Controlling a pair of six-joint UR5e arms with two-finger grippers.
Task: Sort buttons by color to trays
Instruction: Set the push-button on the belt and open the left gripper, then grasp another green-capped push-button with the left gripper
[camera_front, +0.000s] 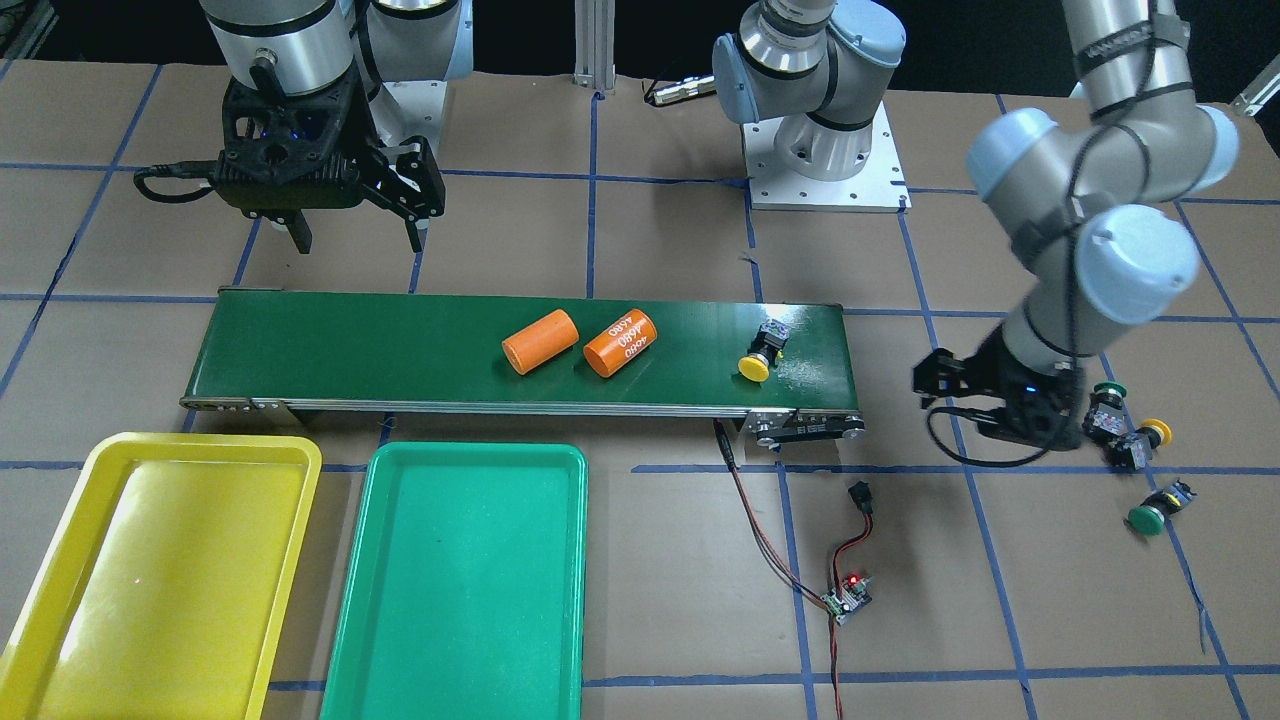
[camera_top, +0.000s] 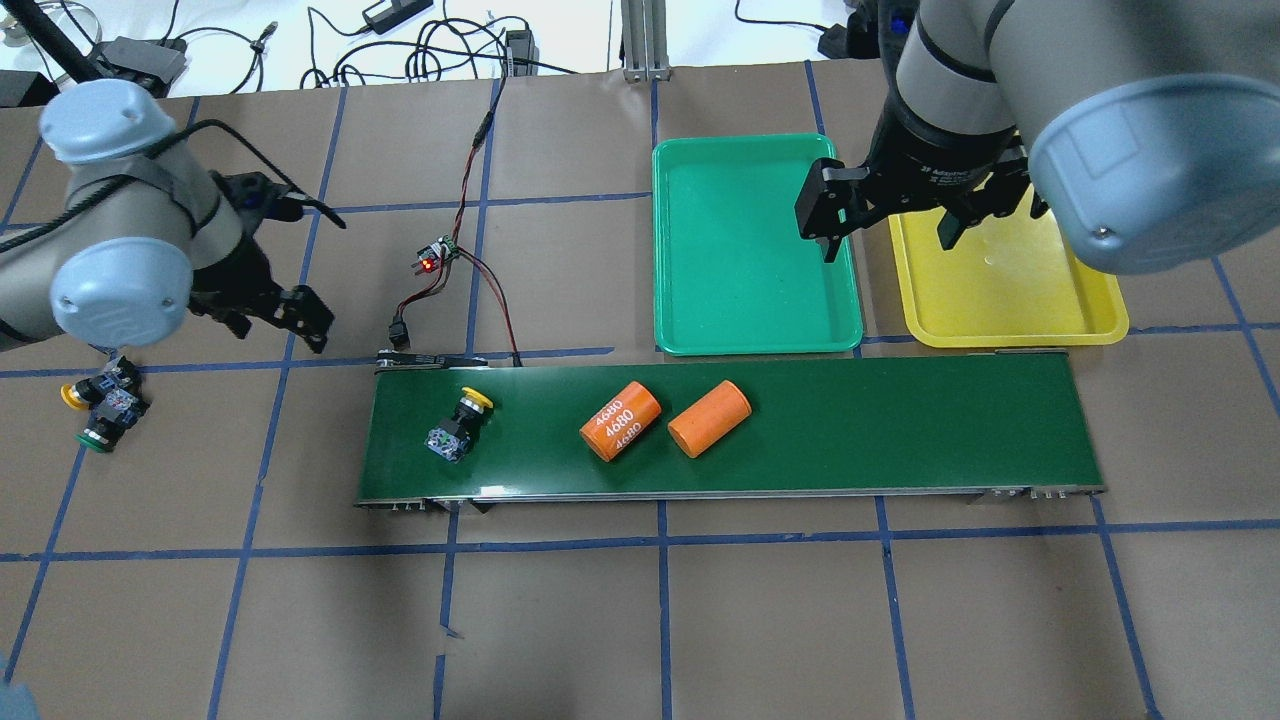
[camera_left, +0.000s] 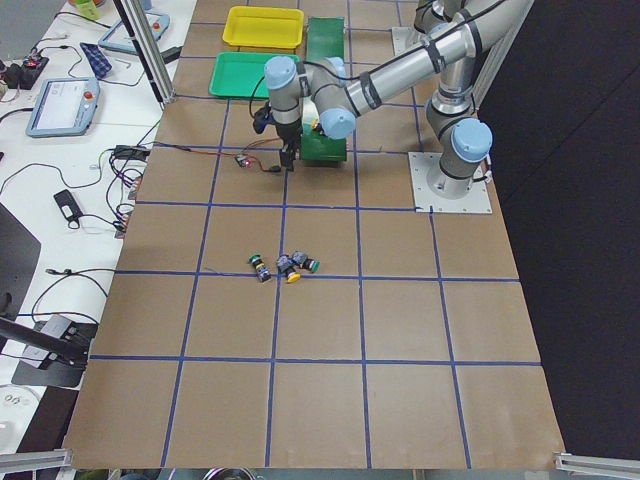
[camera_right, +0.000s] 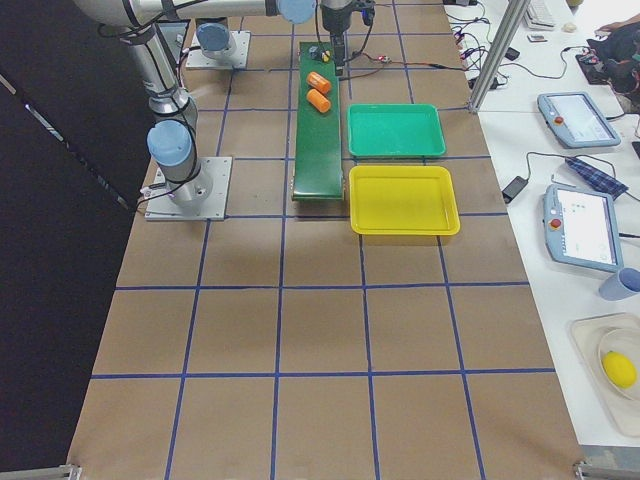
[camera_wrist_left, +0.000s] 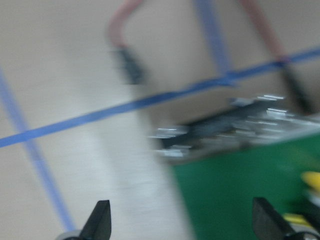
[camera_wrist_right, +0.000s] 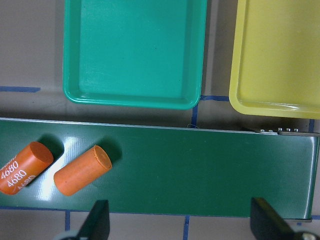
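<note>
One yellow button (camera_front: 760, 355) lies on its side on the conveyor's end nearest my left arm; it also shows in the overhead view (camera_top: 460, 425). Three more buttons lie on the table beyond that end: a green one (camera_front: 1105, 400), a yellow one (camera_front: 1140, 440) and a green one (camera_front: 1155, 510). My left gripper (camera_top: 275, 318) is open and empty, between those three and the belt end. My right gripper (camera_top: 886, 240) is open and empty, high over the belt's other end. The yellow tray (camera_front: 160, 580) and the green tray (camera_front: 455, 580) lie side by side, both empty.
Two orange cylinders (camera_front: 540, 340) (camera_front: 620, 342) lie mid-belt on the dark green conveyor (camera_front: 350, 345). A small circuit board (camera_front: 848, 597) with red and black wires runs to the belt end near my left gripper. The left wrist view is motion-blurred.
</note>
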